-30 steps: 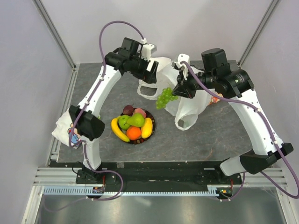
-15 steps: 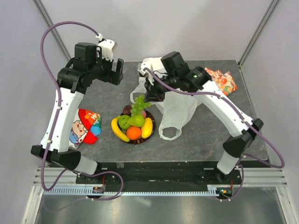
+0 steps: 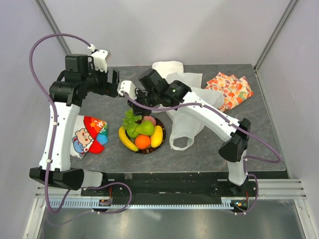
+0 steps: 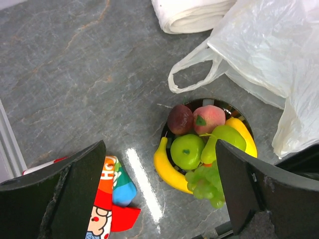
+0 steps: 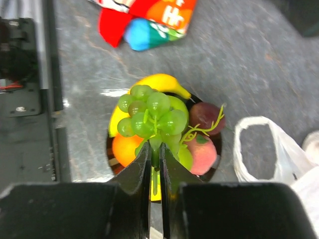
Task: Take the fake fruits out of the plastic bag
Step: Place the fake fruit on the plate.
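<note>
The right tool (image 5: 155, 154) is pinched nearly together on the thin stem (image 5: 154, 172) of the grapes (image 5: 152, 117), so the bunch hangs below the fingers instead of being squeezed. That grip suits a cluster with no firm body to clamp. The grapes are over the far-left side of the plate (image 4: 219, 103), above the apple (image 4: 185, 151) and beside the banana. I cannot tell whether they rest on the fruit or hang just clear of it.

The plate serves as the drop point. It holds the banana and a yellow mango at its edges, with the apple, the pear (image 4: 224, 137), the orange (image 3: 143, 142), the dark red fruit (image 4: 179, 118) and the pink fruit (image 4: 209, 118) packed between them. That leaves only the top of the pile for the grapes.

The left tool (image 4: 160, 149) stands wide apart, holding nothing, high over the tabletop (image 4: 75, 74) to the plate's left. From there it leaves the other arm room to work.

The bag (image 3: 192, 107) lies slack on the tabletop just right of the plate, its loop handles toward the fruit. No colour shows through its thin skin, so it looks emptied. The grapes seem to be the last piece, and the release should be gentle so the pile does not roll.
</note>
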`<state>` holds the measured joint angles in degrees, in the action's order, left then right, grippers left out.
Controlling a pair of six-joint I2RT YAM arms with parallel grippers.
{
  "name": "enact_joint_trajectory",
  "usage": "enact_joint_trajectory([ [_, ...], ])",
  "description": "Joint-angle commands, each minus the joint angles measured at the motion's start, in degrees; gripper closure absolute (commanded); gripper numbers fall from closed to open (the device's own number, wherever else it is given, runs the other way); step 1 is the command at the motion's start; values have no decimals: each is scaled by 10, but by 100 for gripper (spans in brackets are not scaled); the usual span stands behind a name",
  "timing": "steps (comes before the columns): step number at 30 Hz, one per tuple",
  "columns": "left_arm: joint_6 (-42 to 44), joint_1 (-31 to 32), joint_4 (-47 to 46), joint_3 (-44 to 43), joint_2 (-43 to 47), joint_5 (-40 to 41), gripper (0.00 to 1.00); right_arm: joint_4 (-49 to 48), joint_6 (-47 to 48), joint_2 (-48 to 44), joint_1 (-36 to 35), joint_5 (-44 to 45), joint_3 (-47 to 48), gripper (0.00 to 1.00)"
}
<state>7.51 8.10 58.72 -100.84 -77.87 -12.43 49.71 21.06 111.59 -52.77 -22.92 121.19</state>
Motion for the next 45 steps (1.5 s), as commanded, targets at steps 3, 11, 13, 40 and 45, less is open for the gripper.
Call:
enact_joint_trajectory([
  [3, -6, -14, -4, 15, 25, -36, 3, -45, 5, 17, -7, 123, 27, 100],
  [11, -7, -17, -4, 43, 46, -52, 3, -51, 14, 28, -26, 182, -29, 100],
  [13, -7, -18, -5, 47, 54, -55, 3, -52, 14, 33, -29, 194, -39, 100],
  [40, -15, -52, -11, 95, 94, -90, 3, -47, -6, 11, -66, 226, -111, 79],
  [45, -18, -52, -14, 92, 84, -98, 3, -45, -10, -7, -66, 226, -127, 67],
])
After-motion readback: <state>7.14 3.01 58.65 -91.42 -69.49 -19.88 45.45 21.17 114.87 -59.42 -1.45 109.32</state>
